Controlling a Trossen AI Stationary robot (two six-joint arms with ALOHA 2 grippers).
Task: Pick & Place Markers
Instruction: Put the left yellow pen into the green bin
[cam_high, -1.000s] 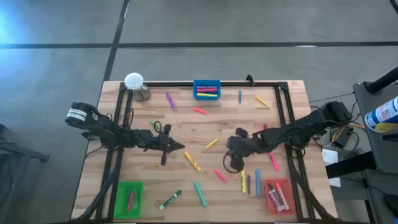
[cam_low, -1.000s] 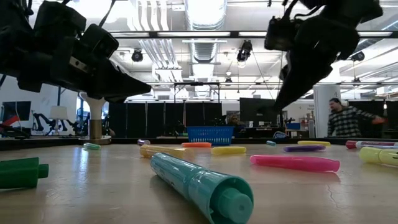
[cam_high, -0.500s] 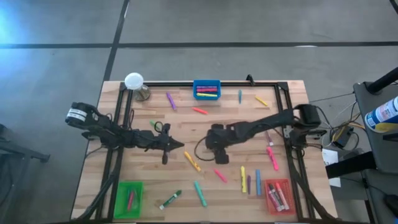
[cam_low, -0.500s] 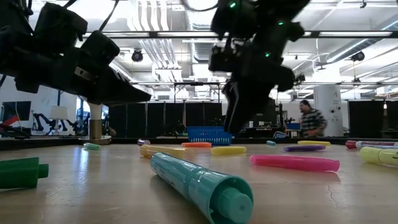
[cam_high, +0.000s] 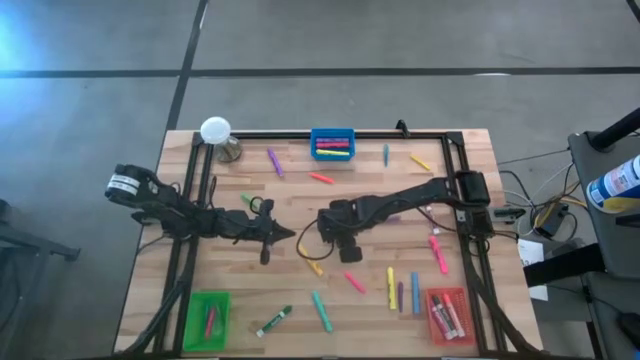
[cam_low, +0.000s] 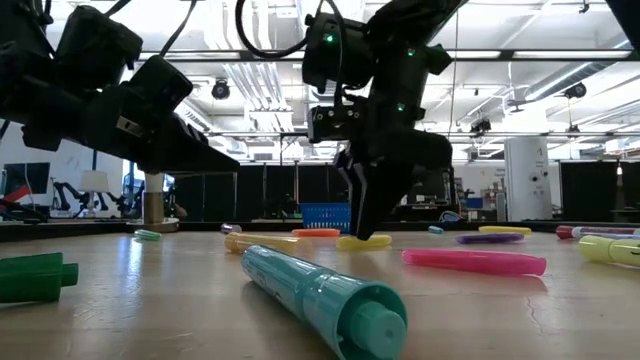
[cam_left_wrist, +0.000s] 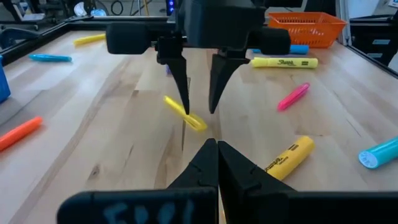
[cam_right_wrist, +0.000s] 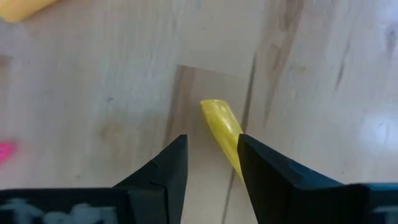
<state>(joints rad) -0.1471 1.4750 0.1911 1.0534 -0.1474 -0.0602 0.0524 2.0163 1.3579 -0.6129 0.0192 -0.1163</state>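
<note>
Right gripper (cam_left_wrist: 198, 106) (fingers apart) half-hides yellow marker (cam_left_wrist: 185, 113).

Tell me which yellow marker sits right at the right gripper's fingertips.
The small yellow marker mid-table, lying between the right gripper's open fingers; the other yellow ones lie apart from it.

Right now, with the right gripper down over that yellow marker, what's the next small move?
Probably finish closing. The right gripper has its open fingers either side of the small yellow marker lying mid-table, so a squeeze should catch it. The left gripper waits shut nearby.
</note>
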